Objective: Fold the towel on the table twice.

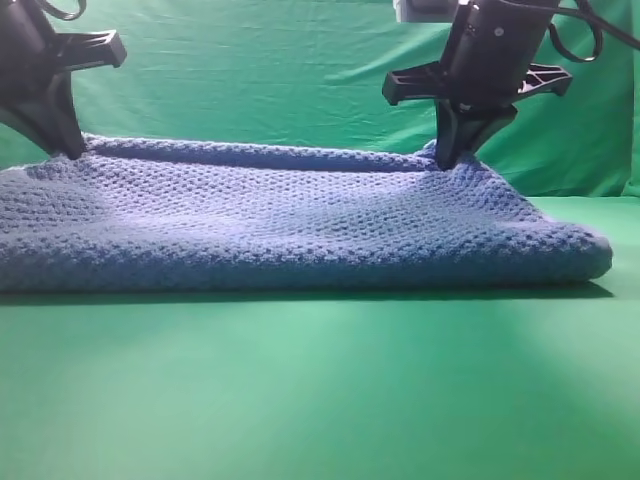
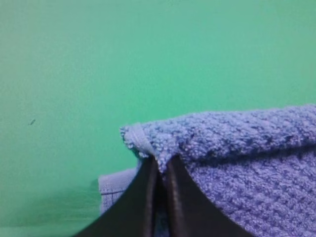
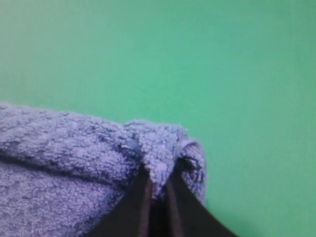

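Note:
The blue-grey waffle-knit towel (image 1: pixel 290 215) lies folded over on the bright green table (image 1: pixel 320 390), its rounded fold edge toward the front. My left gripper (image 1: pixel 68 152) is shut on the towel's far left corner; the left wrist view shows both fingers pinching the cloth (image 2: pixel 207 143) beside its pale edging. My right gripper (image 1: pixel 447 160) is shut on the towel's far right corner; the right wrist view shows the cloth (image 3: pixel 148 143) bunched between the closed fingers. Both grippers hold the far edge slightly raised.
A wrinkled green backdrop cloth (image 1: pixel 260 80) hangs behind the table. Bare green table surface stretches in front of the towel and to its right (image 1: pixel 600 215).

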### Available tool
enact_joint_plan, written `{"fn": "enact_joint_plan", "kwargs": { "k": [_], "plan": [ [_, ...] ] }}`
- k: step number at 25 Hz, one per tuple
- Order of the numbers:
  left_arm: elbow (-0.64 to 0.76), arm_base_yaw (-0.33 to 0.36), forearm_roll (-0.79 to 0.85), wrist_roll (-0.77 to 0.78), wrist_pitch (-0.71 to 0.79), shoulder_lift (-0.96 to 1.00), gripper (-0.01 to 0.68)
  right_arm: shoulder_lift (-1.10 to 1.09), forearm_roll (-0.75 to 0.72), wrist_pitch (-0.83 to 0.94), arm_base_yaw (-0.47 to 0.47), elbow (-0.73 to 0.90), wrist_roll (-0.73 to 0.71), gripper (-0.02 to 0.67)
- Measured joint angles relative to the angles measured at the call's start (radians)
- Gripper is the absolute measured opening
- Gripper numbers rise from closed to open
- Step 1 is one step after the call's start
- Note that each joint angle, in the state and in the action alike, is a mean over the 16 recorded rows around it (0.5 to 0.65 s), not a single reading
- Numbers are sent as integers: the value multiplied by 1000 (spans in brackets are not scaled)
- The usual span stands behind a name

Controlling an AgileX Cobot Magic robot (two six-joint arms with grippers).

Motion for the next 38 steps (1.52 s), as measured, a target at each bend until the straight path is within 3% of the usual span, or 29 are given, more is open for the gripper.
{"fn": "enact_joint_plan", "kwargs": {
  "k": [8,12,15,22,26,30,38],
  "plan": [
    [0,1,11,-1,18,-54,404,-52,-11,29,-2,0,-1,435],
    [0,2,14,-2,60,-130,467,-127,-15,98,-3,0,-1,489],
    [0,2,14,-2,110,-211,426,-205,-15,173,-4,0,-2,439],
    [0,3,15,2,261,-444,159,-425,4,378,-4,2,-2,166],
    [1,3,14,19,356,-588,42,-562,29,472,-4,20,-2,49],
    [13,3,9,42,427,-734,2,-711,57,522,-4,68,-2,3],
    [107,3,-39,108,498,-1028,0,-1053,111,528,-4,242,-22,0]
  ]
}}
